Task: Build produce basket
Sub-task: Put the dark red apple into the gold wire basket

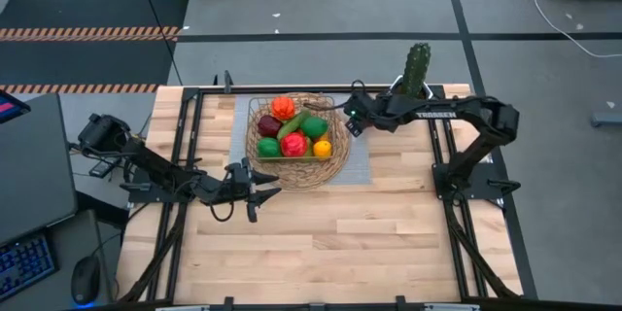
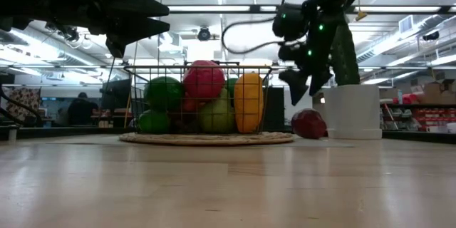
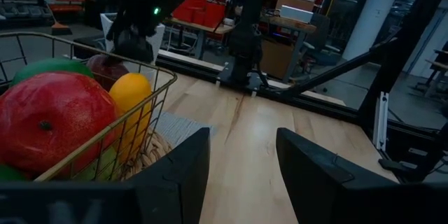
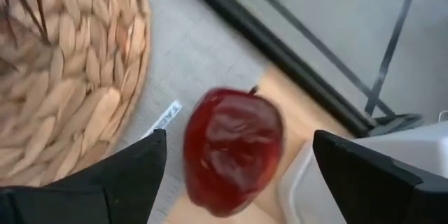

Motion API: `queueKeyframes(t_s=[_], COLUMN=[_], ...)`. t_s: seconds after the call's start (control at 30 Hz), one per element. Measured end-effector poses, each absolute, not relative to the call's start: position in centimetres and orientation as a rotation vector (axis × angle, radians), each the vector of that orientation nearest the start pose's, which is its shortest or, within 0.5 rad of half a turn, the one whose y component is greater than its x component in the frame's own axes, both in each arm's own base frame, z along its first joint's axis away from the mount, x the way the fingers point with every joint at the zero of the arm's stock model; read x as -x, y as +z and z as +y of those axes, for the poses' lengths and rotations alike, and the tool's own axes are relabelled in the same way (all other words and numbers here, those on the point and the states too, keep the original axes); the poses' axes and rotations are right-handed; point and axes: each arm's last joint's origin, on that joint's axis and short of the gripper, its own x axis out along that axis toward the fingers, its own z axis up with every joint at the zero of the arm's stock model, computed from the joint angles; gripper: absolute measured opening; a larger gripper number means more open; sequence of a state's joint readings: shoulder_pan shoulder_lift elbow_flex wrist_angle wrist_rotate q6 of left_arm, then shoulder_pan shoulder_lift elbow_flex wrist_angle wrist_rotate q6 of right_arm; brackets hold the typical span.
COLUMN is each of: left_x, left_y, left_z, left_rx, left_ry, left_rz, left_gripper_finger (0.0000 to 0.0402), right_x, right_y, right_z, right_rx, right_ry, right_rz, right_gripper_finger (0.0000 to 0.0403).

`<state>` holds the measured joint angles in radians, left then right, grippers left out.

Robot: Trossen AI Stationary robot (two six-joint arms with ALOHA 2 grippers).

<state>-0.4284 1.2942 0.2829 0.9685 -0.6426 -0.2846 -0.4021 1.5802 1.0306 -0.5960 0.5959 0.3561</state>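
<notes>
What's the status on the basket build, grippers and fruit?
Right gripper open above dark red toy apple, lying outside round tan wicker placemat. Left gripper open, empty, near basket. White pot sits close beside the apple.

Dark red apple [image 4: 233,150] lies below the right tool [image 4: 238,175], centred btwn its two dark fingers [image 4: 115,175], which stand wide apart w/ nothing gripped. Apple has a short stem and glossy skin; it rests partly on a grey mat [image 4: 189,63], partly on the wooden desk [image 4: 290,91]. Woven wicker placemat [image 4: 63,70] rim sits near the apple, not touching. On the apple's other side, a white pot [image 4: 364,161] just beside it. Beyond the apple, a black frame bar [image 4: 280,52] edges the desk, grey floor [image 4: 336,14] past it.
</notes>
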Motion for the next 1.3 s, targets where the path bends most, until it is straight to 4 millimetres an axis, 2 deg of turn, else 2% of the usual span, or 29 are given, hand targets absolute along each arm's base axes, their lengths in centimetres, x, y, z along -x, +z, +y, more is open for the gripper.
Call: queueKeyframes(t_s=[0.27, 0.57, 0.7, 0.9, 1.3], left_x=[-20.7, -20.7, -20.7, -20.7, -20.7], left_y=[17.8, 17.8, 17.8, 17.8, 17.8], left_z=[-7.5, -7.5, -7.5, -7.5, -7.5], left_rx=[0.262, 0.261, 0.256, 0.253, 0.254], left_ry=[0.218, 0.218, 0.218, 0.218, 0.218], left_rz=[0.006, 0.007, 0.007, 0.008, 0.008], left_gripper_finger=[0.0172, 0.0172, 0.0172, 0.0172, 0.0172], right_x=[-27.8, -27.9, -27.9, -27.9, -28.3], right_y=[16.8, 14.5, 14.3, 15.2, 16.5], right_z=[-14.6, -16.5, -16.6, -15.7, -14.0], right_rx=[-0.167, -0.179, -0.174, -0.180, -0.144], right_ry=[-1.085, -1.140, -1.147, -1.104, -1.068], right_rz=[1.145, 1.174, 1.177, 1.172, 1.144], right_gripper_finger=[0.0397, 0.0398, 0.0386, 0.0356, 0.0351])
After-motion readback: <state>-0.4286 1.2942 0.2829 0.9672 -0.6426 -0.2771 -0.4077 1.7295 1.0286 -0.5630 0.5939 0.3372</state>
